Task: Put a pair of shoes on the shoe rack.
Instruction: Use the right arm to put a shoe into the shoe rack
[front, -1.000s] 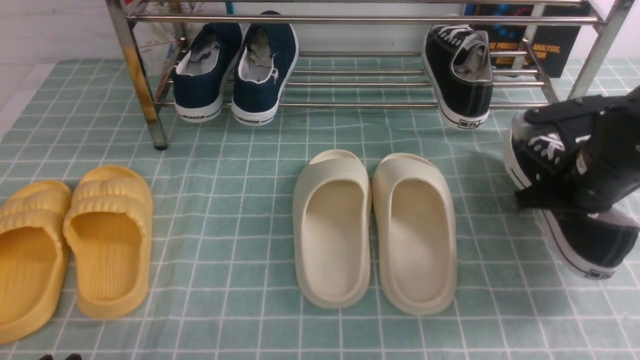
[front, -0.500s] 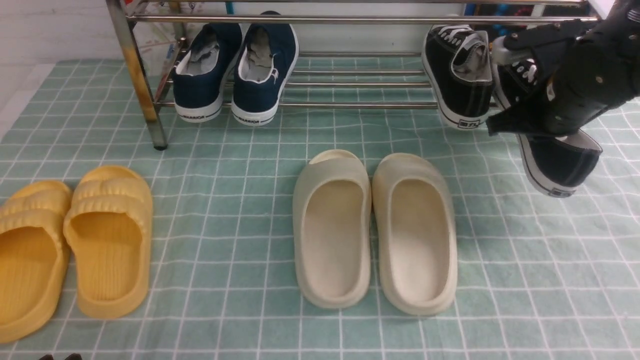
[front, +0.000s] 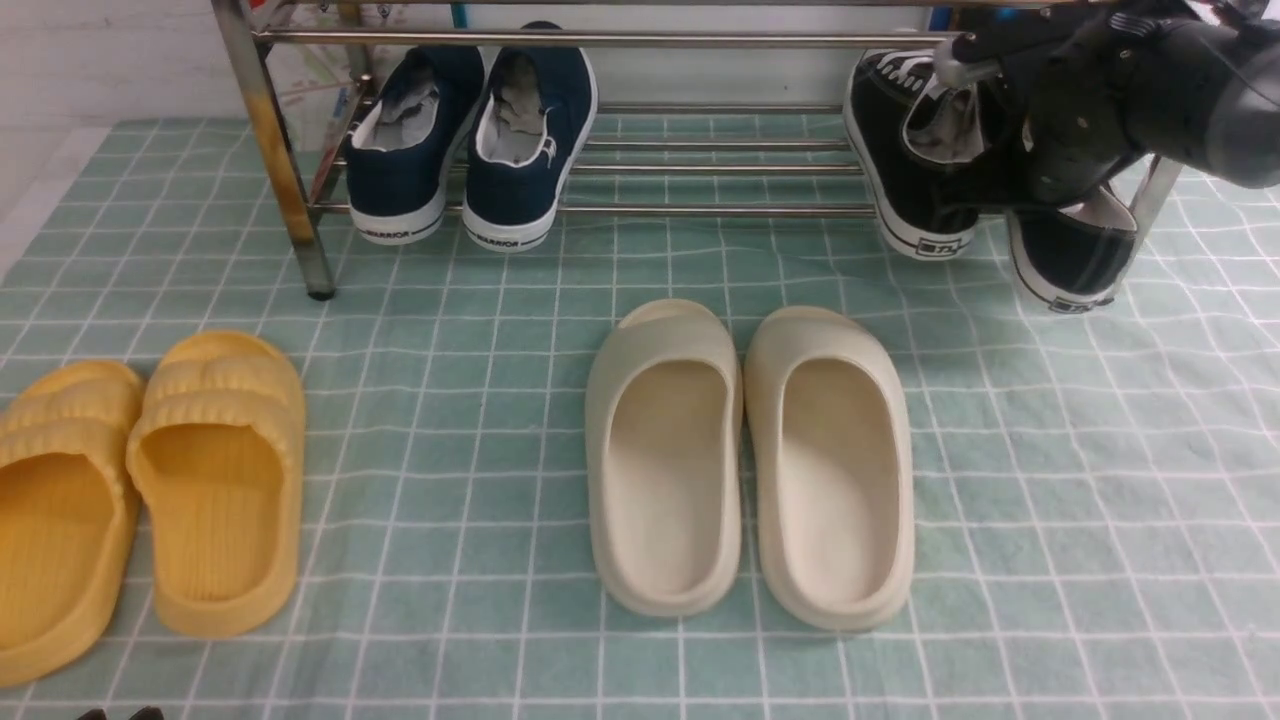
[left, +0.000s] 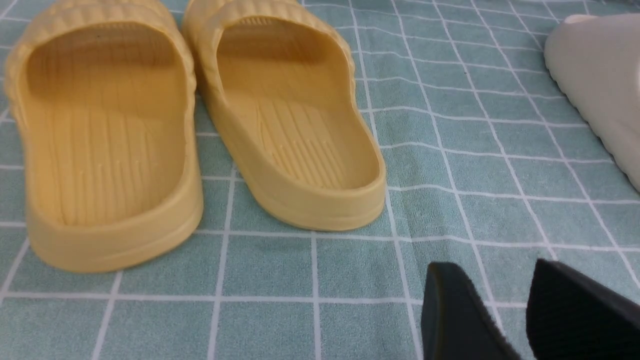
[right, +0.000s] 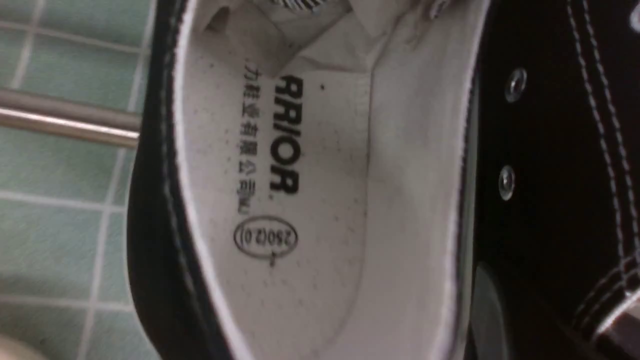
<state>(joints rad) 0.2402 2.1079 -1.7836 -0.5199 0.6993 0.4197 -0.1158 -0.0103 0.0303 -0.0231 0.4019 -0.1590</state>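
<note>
One black sneaker (front: 920, 170) stands on the lower shelf of the chrome shoe rack (front: 700, 210), at its right side, heel toward me. My right gripper (front: 1040, 160) is shut on the side wall of the second black sneaker (front: 1072, 255) and holds it just right of the first, heel out over the front bar. The toe is hidden behind the gripper. The right wrist view shows the first sneaker's white insole (right: 300, 200), one finger (right: 487, 305) between the two sneakers, and a rack bar (right: 65, 120) below. My left gripper (left: 492, 280) is open and empty, low over the cloth.
Two navy sneakers (front: 470, 150) fill the rack's left part. Cream slides (front: 750, 460) lie mid-cloth in front of the rack. Yellow slides (front: 150, 480) lie at the front left, close to my left gripper (left: 200, 125). The rack's right leg (front: 1160, 190) is beside the held sneaker.
My right gripper has carried the second black sneaker from low over the cloth at the right up and away to the rack, beside the first sneaker. The left arm has not moved.
</note>
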